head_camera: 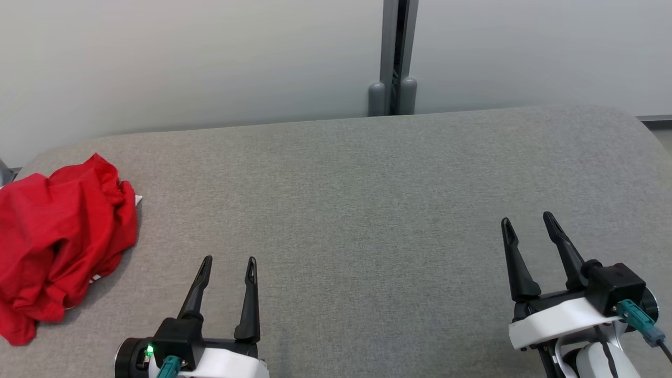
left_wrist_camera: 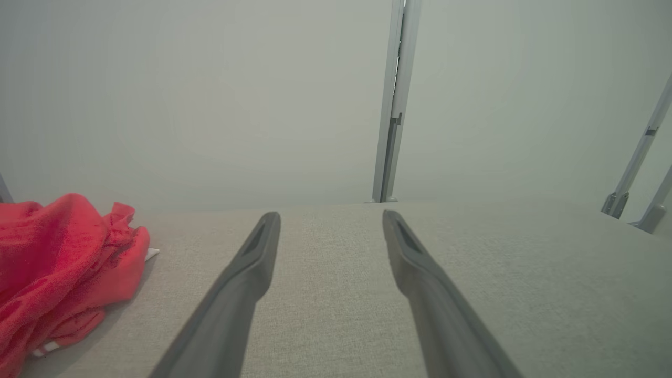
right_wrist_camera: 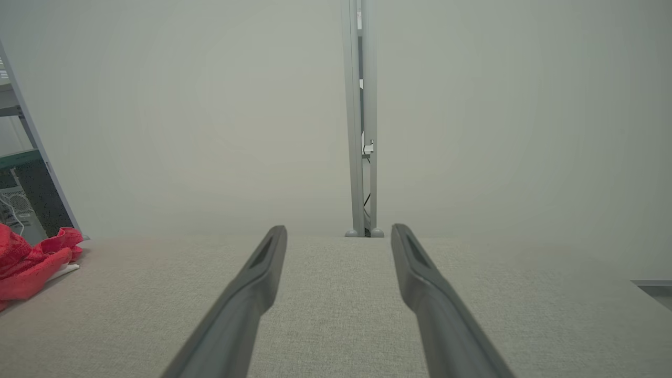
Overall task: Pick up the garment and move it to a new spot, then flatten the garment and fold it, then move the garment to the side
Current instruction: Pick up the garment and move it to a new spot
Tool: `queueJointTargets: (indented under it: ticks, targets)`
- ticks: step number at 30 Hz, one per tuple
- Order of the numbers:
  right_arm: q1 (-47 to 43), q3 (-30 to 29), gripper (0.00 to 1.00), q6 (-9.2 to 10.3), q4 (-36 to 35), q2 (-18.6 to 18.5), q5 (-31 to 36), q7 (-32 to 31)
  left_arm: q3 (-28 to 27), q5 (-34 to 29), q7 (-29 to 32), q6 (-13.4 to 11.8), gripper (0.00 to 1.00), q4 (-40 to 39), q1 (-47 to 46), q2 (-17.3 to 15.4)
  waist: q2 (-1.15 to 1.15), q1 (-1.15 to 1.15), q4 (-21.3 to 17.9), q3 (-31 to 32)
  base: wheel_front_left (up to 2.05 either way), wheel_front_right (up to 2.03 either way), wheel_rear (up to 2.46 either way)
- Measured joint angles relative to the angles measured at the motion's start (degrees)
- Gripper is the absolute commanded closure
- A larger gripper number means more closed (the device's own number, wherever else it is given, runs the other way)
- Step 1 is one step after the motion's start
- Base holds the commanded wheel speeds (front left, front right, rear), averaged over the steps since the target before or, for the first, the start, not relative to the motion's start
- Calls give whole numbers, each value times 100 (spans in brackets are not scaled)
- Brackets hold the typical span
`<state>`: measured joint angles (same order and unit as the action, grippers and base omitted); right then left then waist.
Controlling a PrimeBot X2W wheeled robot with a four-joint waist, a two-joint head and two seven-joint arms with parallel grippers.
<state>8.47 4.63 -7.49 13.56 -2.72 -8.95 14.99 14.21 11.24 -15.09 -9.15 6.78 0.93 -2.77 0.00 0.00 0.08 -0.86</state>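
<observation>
A crumpled red garment (head_camera: 58,236) lies in a heap at the left edge of the grey cloth-covered table (head_camera: 367,210). The left wrist view has the garment (left_wrist_camera: 58,273) at its lower left, and the right wrist view has it (right_wrist_camera: 31,260) at the far left. My left gripper (head_camera: 228,261) hovers over the table near the front, to the right of the heap, open with nothing between its fingers. My right gripper (head_camera: 527,219) stands far to the right, also open and holding nothing. In the wrist views the left gripper (left_wrist_camera: 331,215) and the right gripper (right_wrist_camera: 338,229) both point across bare cloth.
A pale wall runs behind the table, with a grey upright post (head_camera: 398,58) at its middle. The table's far corners are rounded. Slanted grey rails (left_wrist_camera: 638,152) show at the right. Shelving (right_wrist_camera: 21,173) stands past the table's left end.
</observation>
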Motion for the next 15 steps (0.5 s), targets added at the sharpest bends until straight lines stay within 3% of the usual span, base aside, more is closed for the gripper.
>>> queueJointTargets:
  ticks: [7, 15]
  targets:
    - [-57, 37, 0, 0, -107, -1, 60, 0, -56, -7, 0, 3, 0, -11, -26, 1, 0, 0, 403, -51, 0, 0, 0]
    - [-56, 202, 0, 0, -196, -2, 107, 0, -238, -59, -1, 14, 0, -22, -20, -1, 0, 0, 1137, -160, 0, 0, 0]
